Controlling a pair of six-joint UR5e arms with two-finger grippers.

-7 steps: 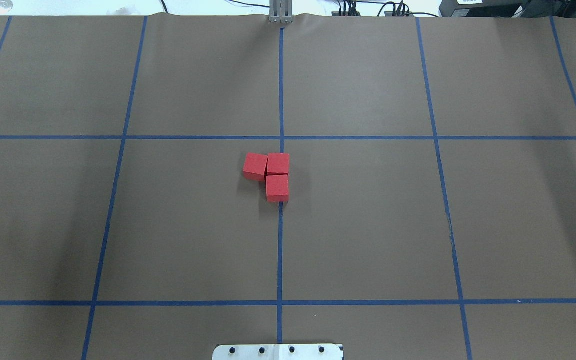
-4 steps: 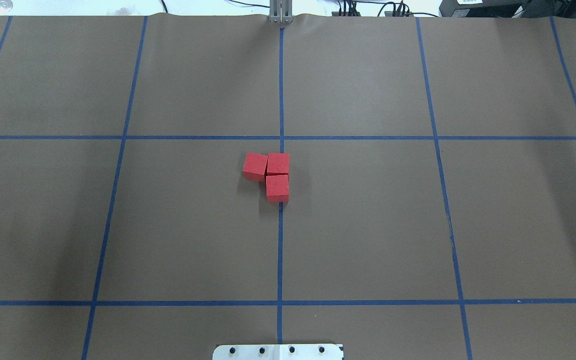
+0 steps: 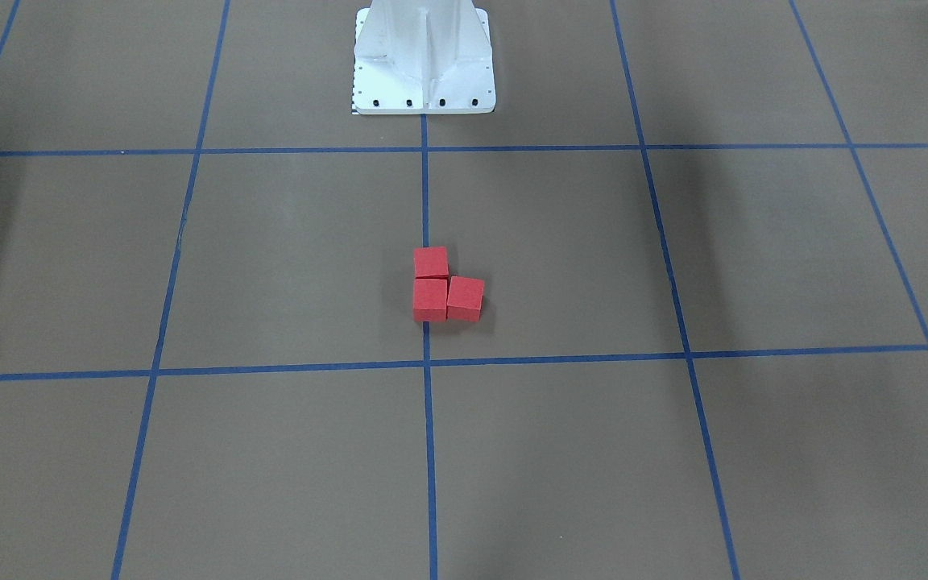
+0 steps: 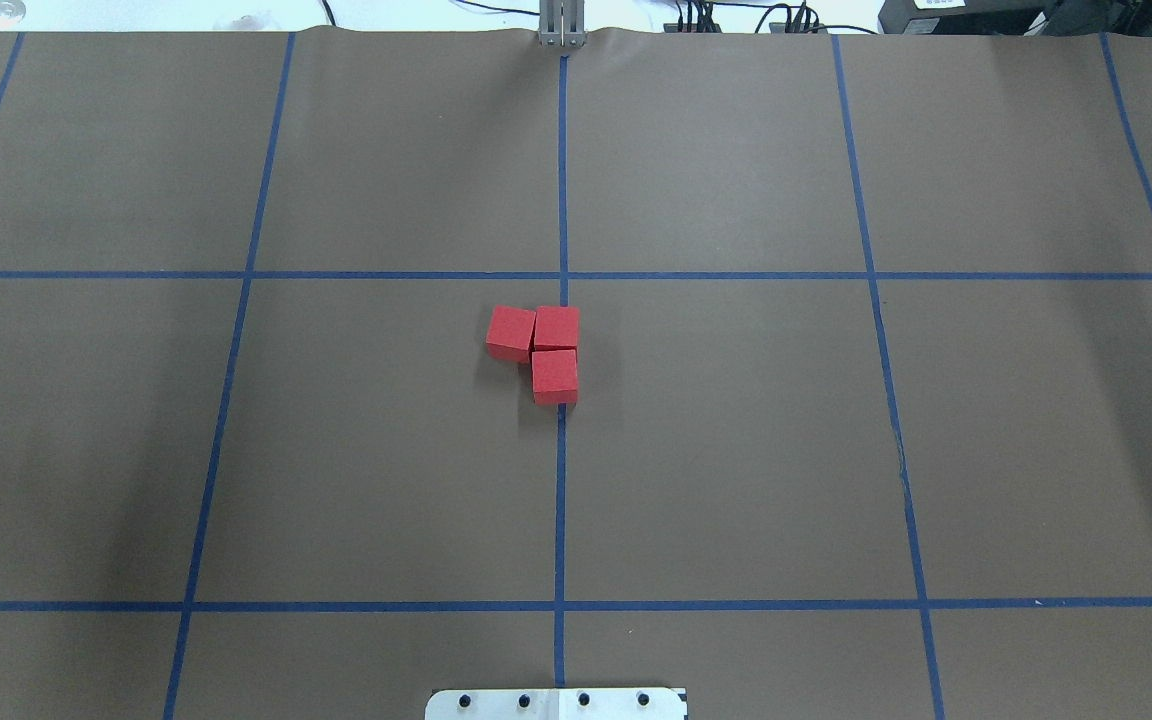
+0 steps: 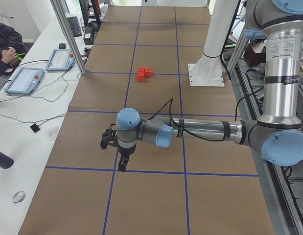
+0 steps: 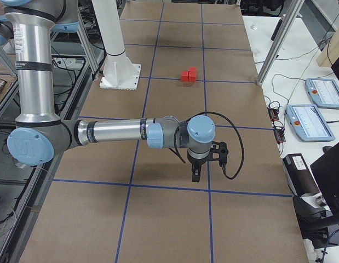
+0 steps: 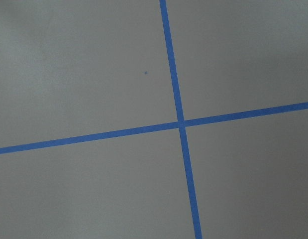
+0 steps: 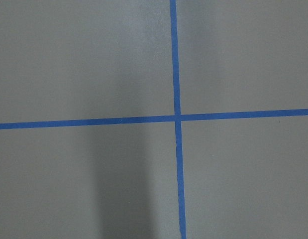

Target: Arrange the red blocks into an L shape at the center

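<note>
Forming an L, red blocks (image 4: 556, 330) sit far from both jaws, whose state is unclear.

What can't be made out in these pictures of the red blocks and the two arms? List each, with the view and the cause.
Left pincer: open or shut; exterior left only, small and edge-on.
Right pincer: likewise; exterior right only.
Middle tape line: the stretch under the red blocks; overhead, covered by them.
White base: most of it; overhead, cut by the bottom edge.
</note>
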